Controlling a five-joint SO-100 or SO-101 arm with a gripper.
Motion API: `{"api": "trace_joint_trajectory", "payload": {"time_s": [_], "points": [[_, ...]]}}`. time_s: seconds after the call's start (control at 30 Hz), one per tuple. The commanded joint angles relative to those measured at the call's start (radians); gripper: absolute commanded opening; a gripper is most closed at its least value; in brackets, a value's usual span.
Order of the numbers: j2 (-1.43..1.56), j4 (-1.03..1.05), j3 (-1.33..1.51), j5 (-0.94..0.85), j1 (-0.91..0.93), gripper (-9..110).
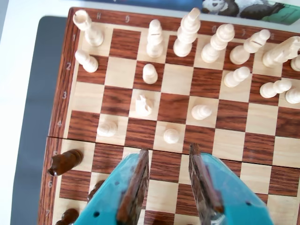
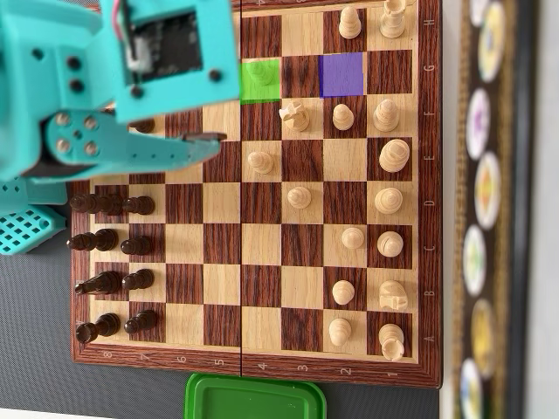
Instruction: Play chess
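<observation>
A wooden chessboard [image 2: 428, 218] fills both views. In the overhead view the white pieces [image 2: 389, 201] stand on the right and the dark pieces [image 2: 105, 205] on the left. A green-tinted square [image 2: 259, 92] holds a white pawn, and a purple-tinted square [image 2: 341, 74] two ranks over is bare. My teal gripper [image 1: 168, 151] hangs open over the middle ranks with nothing between its brown pads [image 1: 138, 183]. A white pawn [image 1: 171, 136] stands just ahead of the fingertips. A white knight [image 1: 143, 105] and another pawn [image 1: 107, 128] stand farther left. In the overhead view the gripper [image 2: 214, 140] reaches in from the upper left.
Dark pawns [image 1: 64, 161] stand at the board's left edge in the wrist view. A green plastic lid [image 2: 253, 397] lies below the board in the overhead view. A picture strip [image 2: 485, 201] runs along the right side. The arm's teal base [image 2: 26, 227] sits on the left.
</observation>
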Motion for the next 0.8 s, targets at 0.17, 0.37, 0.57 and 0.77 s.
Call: {"api": "trace_joint_trajectory", "payload": {"time_s": [0.17, 0.37, 0.57, 0.77], "points": [[0.201, -0.129, 0.143, -0.003, 0.115, 14], [0.299, -0.235, 0.219, -0.002, 0.163, 14], [0.383, -0.463, 0.354, -0.002, 0.158, 14], [0.479, -0.723, 0.508, -0.003, 0.149, 14]]}}
